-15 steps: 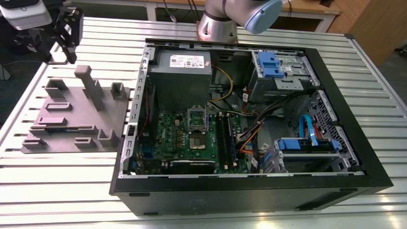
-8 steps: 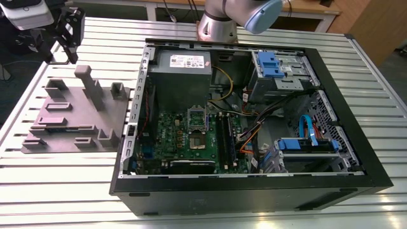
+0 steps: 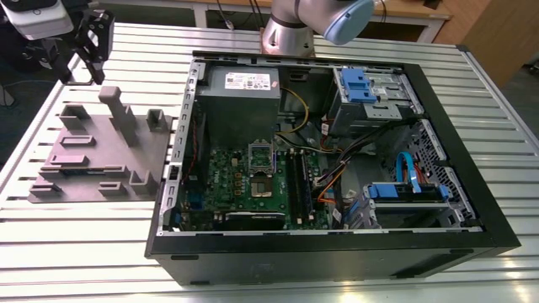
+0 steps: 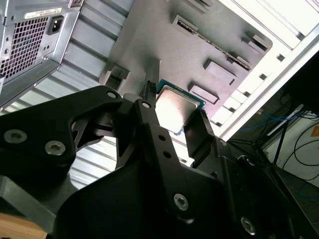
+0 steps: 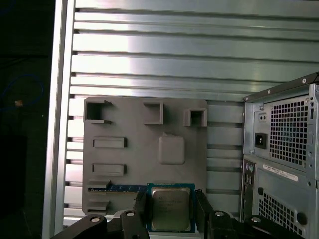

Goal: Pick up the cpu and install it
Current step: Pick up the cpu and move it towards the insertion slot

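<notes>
1. The cpu (image 5: 171, 209) sits flat between the jaws, gripped by two opposite edges.
2. The pincer (image 5: 171, 195) is clamped on it, over the grey tray (image 5: 134, 159) by the tabletop's (image 3: 84, 252) edge at the exterior view's left.
3. We judge the motherboard (image 3: 223, 183) well apart, inside the open case (image 3: 337, 249).

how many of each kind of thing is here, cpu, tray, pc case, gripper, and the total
cpu: 1, clamped in the gripper
gripper: 1
plastic tray: 1
computer case: 1, side open
total: 4
</notes>
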